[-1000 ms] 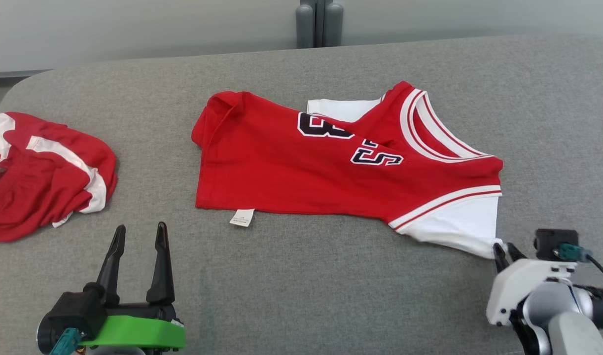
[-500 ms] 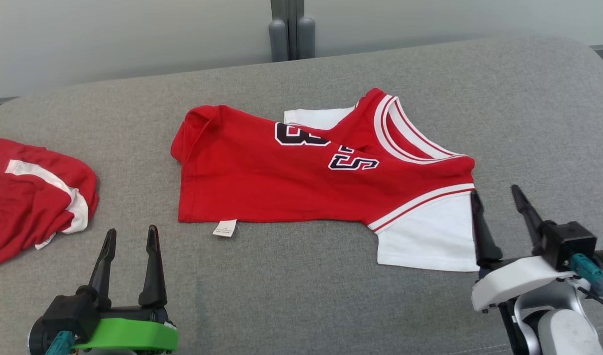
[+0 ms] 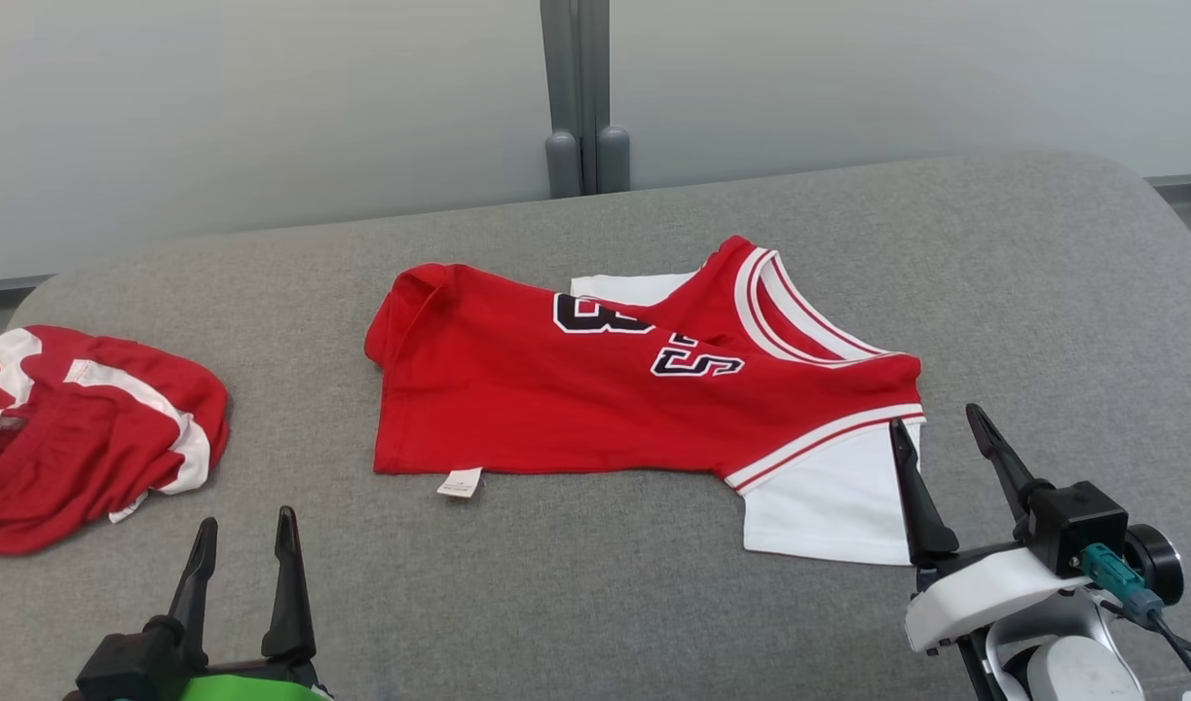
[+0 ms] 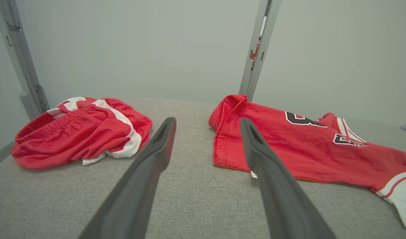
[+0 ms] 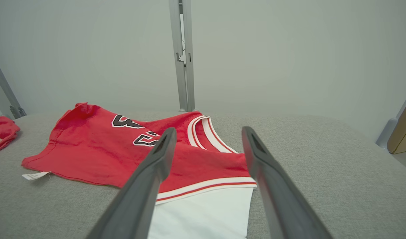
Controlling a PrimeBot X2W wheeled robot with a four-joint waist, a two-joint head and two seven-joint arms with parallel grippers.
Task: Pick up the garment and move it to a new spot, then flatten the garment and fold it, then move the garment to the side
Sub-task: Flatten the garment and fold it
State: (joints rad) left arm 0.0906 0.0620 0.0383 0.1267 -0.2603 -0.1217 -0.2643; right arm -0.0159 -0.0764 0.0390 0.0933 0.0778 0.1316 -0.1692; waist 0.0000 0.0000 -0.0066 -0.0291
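While the garment (image 3: 595,409) lies spread, the right claw (image 3: 934,417) hovers by its white sleeve (image 3: 829,506), fingers apart; the left claw (image 3: 246,518) gapes too.

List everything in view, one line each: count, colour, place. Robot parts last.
jersey: one, red with white sleeves and black numerals, lying mid-surface
care label: one, white, at the jersey's near hem
shorts: one pair, red with white trim, crumpled at far left
padded surface: one, grey, under both garments
post: one, grey, upright behind the far edge
left end effector: one, dark fingers, open, lower left, touching neither garment
right end effector: one, dark fingers, open, lower right, by the jersey's near sleeve
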